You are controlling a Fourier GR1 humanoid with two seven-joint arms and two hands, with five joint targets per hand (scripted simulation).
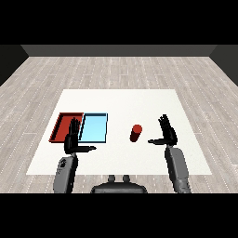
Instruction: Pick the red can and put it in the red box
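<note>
Right robot hand [168, 134] open, apart from red can [135, 133]

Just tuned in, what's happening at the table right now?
Nothing is being held yet. The red can stands upright on the white table, right of the light blue tray, with the red tray further left. The right hand is open just right of the can, not touching it. The left hand is open in front of the trays. Neither tray holds the can.
</note>
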